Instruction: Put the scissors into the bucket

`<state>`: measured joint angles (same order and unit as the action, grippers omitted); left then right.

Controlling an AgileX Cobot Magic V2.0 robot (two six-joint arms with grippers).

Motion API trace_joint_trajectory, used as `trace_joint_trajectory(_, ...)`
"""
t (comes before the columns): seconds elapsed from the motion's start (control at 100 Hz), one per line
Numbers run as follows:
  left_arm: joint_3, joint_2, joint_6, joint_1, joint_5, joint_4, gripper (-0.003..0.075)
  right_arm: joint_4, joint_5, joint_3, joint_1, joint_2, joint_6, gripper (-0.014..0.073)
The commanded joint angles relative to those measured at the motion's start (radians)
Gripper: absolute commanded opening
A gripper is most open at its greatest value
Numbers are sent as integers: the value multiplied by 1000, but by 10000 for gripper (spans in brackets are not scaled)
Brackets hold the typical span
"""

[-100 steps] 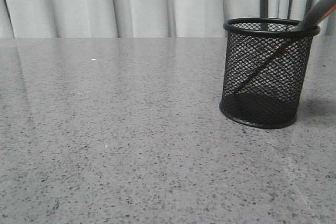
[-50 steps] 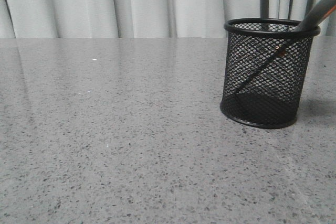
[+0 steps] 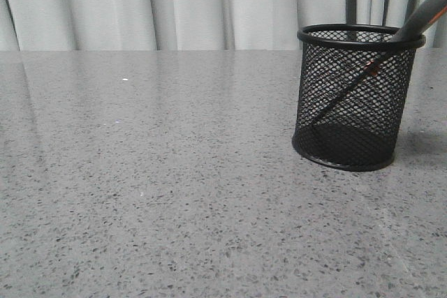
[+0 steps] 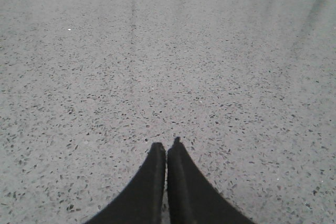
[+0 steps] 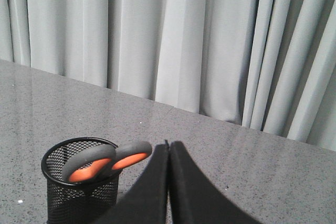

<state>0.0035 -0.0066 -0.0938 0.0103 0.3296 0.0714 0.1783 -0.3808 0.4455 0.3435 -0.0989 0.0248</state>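
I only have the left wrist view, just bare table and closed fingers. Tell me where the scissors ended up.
Observer: The scissors are in the bucket, blades down, handle loops sticking out over the rim.
Operator: Confirm they're standing straight.
Observer: No, they lean; in the front view the blades run diagonally through the mesh from the base up to the far-side rim.
Operator: Report the right gripper.
Observer: The right gripper is shut, holds nothing and is apart from the bucket.
Operator: Check the bucket itself.
Observer: It stands upright on the table, on the robot's right side.
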Motion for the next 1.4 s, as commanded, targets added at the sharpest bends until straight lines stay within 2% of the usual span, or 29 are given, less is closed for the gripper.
trace_joint_trajectory(0.0,46,-27,-10,3,-58,-8,-20,17,84,23,-2,-11,5,-50)
trace_joint_trajectory(0.42,46,-27,-10,3,-58,-8,-20,29,59,-24,-19,-10,5,-50)
trace_joint_trajectory(0.49,46,-27,-10,3,-58,-8,-20,7,102,-82,-63,-9,-33,-50)
trace_joint_trajectory(0.68,46,-27,-10,3,-58,-8,-20,-37,310,-310,-259,-9,-33,-50)
trace_joint_trajectory(0.8,46,-27,-10,3,-58,-8,-20,-59,381,-430,-365,-9,-33,-50)
trace_joint_trajectory(0.86,46,-27,-9,3,-58,-8,-20,-98,375,-478,-394,-7,-33,-50)
trace_joint_trajectory(1.05,46,-27,-9,3,-58,-8,-20,-119,93,-474,-413,100,-33,-50)
trace_joint_trajectory(1.39,46,-27,-9,3,-66,-8,-20,-101,99,-474,-415,130,-33,-50)
